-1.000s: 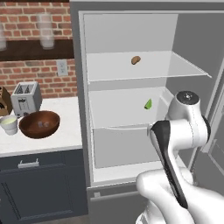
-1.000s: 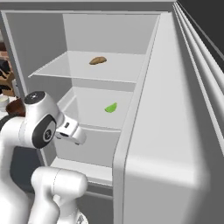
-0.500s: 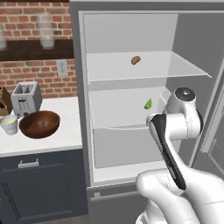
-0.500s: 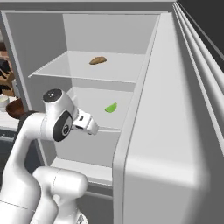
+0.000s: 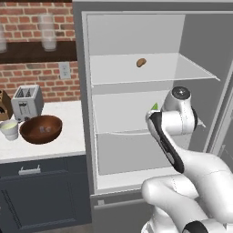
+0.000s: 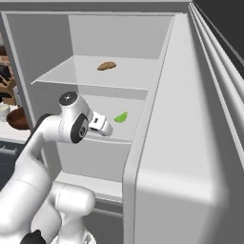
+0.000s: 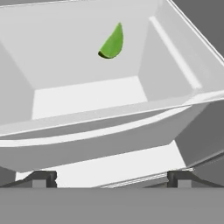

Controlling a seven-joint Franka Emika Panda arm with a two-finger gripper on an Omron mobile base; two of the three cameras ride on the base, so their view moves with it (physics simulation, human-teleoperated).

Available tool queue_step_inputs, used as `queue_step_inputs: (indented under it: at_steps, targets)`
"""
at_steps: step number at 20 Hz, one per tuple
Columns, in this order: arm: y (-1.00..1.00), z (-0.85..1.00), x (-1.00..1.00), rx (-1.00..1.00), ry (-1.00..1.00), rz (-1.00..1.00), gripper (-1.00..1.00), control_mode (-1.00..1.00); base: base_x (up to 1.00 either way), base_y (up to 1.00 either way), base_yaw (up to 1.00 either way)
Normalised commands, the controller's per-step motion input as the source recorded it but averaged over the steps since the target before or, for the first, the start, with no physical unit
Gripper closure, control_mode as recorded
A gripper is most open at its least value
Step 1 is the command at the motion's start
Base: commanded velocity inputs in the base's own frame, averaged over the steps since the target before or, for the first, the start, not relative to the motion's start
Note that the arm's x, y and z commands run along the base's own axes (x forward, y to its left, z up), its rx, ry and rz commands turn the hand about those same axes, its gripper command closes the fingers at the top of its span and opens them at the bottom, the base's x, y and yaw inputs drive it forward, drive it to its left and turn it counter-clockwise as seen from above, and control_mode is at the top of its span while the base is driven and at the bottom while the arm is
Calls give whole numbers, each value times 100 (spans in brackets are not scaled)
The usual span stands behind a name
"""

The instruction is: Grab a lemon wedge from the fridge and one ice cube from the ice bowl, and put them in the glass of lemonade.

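The room is a kitchen with a red brick wall (image 5: 41,77) and a white counter (image 5: 54,143) over dark drawers (image 5: 41,195). On the counter sit a toaster (image 5: 26,101), a brown bowl (image 5: 41,129) and a small cup (image 5: 10,129) just left of the bowl. Two tall glasses stand on a dark shelf (image 5: 32,51) up high; they look faint and blurry.

The fridge (image 5: 86,113) is open and white inside, with clear shelves. A small brown lump (image 6: 106,66) lies on the top shelf. The lemon wedge (image 6: 121,116) lies on the middle shelf, toward the right side, with nothing touching it.

The gripper (image 7: 111,177) hangs in front of the fridge, just above the middle shelf edge and apart from the wedge. Its jaws are wide apart and hold nothing. In the hand view only the two dark tips peek up at the bottom.

In the left base view the white arm hides most of the wedge, so just a green tip shows. The big fridge door (image 6: 190,143) covers the right side of the right base view. What is inside the bowl is hard to make out; it may be ice.
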Motion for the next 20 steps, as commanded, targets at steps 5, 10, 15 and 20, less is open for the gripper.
queue_step_inputs:
  at_steps: [5,10,15,20]
  targets:
    - [0,-7,61,0,0,0,-100,-100,0,0,0]
    - [0,-23,54,0,0,0,-100,-100,0,0,0]
    - [0,-27,45,0,-1,0,-100,-100,0,0,0]
    - [0,-24,42,0,-4,0,-100,-100,0,0,0]
